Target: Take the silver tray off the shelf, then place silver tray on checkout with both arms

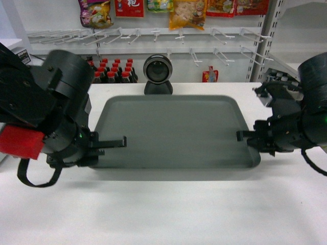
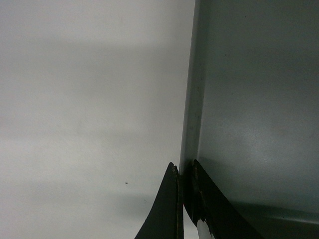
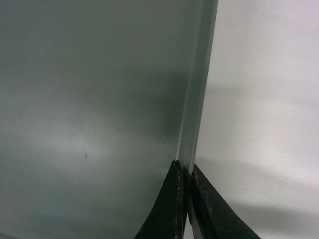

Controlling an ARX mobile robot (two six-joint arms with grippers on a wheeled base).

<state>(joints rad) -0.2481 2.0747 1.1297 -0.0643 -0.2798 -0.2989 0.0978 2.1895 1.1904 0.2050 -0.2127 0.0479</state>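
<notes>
Two black robot arms held the large flat grey-green tray (image 1: 173,130) by its short ends in the head view, the left gripper (image 1: 115,143) clamped on the left rim and the right gripper (image 1: 245,136) on the right rim. The tray sat level just above the broad white counter top (image 1: 168,209), a shadow under its near edge suggesting it was not quite down. A round black scanner (image 1: 158,72) stood just beyond its far edge, with dark bottles (image 1: 113,70) and white peg hooks (image 1: 153,35) further back. A red block (image 1: 21,142) rode on the left arm.

From the left wrist, the two black fingers (image 2: 167,209) pinched narrowly around the tray's low raised rim (image 2: 192,99), one outside, one inside.

From the right wrist, the fingers (image 3: 172,209) closed likewise around the thin rim (image 3: 197,99), the matte floor showing a small dark speck (image 3: 85,156).

The tray looked stiff, light and smooth, so likely slippery; a grip at mid-length of each short rim seemed the sound hold.
</notes>
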